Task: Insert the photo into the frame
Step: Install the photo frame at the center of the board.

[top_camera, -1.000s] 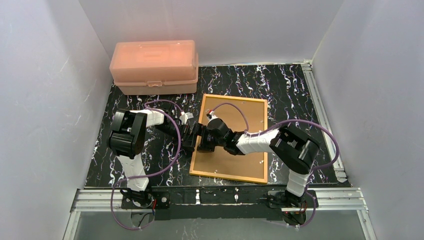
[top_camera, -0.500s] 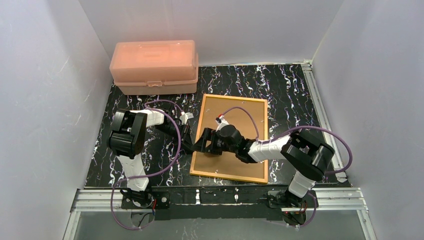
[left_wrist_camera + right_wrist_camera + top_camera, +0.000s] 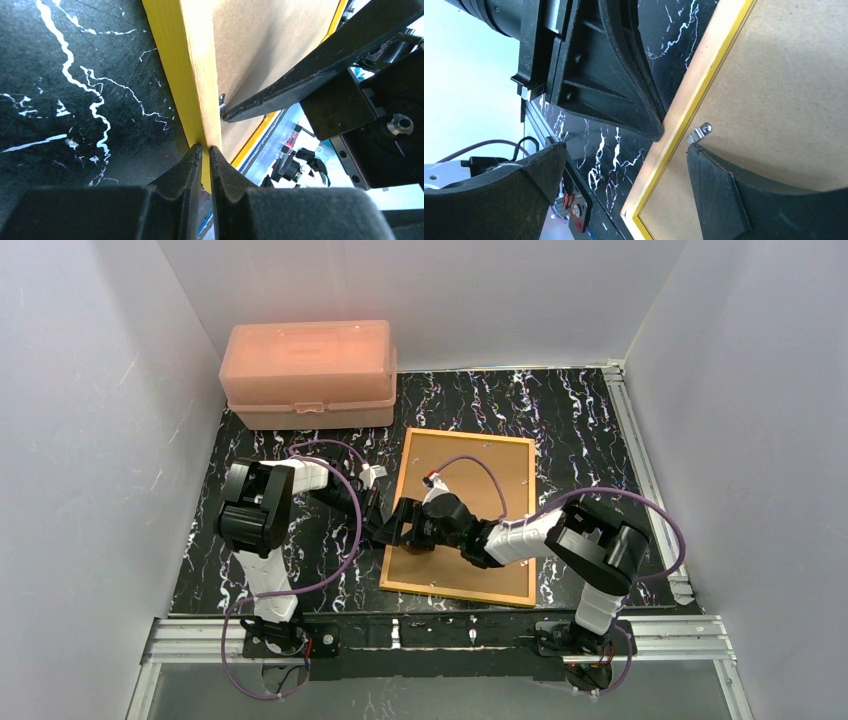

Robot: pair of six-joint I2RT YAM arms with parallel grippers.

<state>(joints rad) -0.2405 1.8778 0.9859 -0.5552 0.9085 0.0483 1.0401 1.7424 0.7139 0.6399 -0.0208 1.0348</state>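
The frame [image 3: 455, 595] lies face down on the black table, its brown backing board [image 3: 505, 475] set in it. The photo is hidden. My left gripper [image 3: 383, 527] is shut on the frame's left edge. In the left wrist view the jaws [image 3: 205, 147] pinch the yellow and wood rim [image 3: 192, 75]. My right gripper [image 3: 408, 530] is open over the same edge. In the right wrist view [image 3: 626, 147] one finger [image 3: 724, 195] rests on the backing board [image 3: 784, 90] beside a small metal clip [image 3: 699, 132], and the other hangs over the table outside the frame [image 3: 701, 75].
A pink plastic box [image 3: 308, 370] stands at the back left. Grey walls close in the left, back and right. A metal rail [image 3: 640, 460] runs along the table's right side and another along the near edge by the arm bases.
My right gripper has slid a little nearer along the frame's left edge, and its arm has swung out and back. The left gripper and the frame have not moved.
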